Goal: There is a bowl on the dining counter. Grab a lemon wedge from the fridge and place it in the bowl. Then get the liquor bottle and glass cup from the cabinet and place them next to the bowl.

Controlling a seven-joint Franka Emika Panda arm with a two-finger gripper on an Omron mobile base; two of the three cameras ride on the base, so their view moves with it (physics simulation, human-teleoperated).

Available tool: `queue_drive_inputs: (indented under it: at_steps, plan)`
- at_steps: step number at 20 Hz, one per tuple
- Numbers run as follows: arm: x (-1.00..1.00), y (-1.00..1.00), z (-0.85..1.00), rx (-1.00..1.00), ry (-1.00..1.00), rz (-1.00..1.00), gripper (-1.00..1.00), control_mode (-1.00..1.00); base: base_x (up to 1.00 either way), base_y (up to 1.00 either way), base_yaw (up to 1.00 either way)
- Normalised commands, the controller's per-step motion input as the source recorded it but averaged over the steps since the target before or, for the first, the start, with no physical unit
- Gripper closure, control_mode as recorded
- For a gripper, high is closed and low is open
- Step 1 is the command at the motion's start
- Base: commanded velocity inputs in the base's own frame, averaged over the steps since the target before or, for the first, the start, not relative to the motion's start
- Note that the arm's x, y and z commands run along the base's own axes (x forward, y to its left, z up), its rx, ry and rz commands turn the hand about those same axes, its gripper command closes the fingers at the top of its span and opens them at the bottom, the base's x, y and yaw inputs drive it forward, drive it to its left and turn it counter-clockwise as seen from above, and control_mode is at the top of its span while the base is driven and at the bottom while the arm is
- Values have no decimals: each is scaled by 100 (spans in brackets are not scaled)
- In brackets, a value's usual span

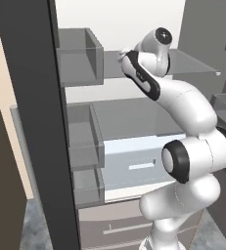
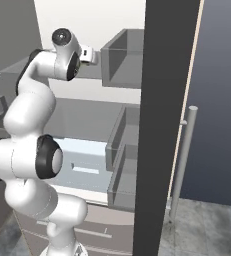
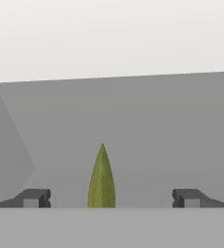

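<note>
1. My pincer stands wide apart and holds nothing; the two dark fingertips sit low in the hand view, one to each side
2. The lemon wedge stands between them, slightly nearer the left tip, touching neither. It shows as a narrow yellow-green sliver, pointed end up, resting on the grey fridge shelf
3. From the base views, my hand reaches onto the upper shelf of the open fridge, beside the grey door bins
4. Handling, my judgement: the wedge is very light, soft and probably slick on the cut faces; it may tip or squirt out sideways under a hard pinch
5. Best hold, I think: across its two flat flanks, low and near the thick middle, not at the thin tip
6. The bowl, bottle and cup steps are not yet begun
</note>
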Motion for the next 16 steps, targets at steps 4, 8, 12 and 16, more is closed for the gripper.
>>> queue_drive_inputs:
  at_steps: [4,8,12,16]
  plan:
    - [18,12,-34,-2,0,0,-100,-100,0,0,0]
    - [17,15,-26,-2,0,0,-100,-100,0,0,0]
    - [19,14,-15,-1,1,0,-100,-100,0,0,0]
    - [18,12,-22,-1,6,0,100,-100,0,0,0]
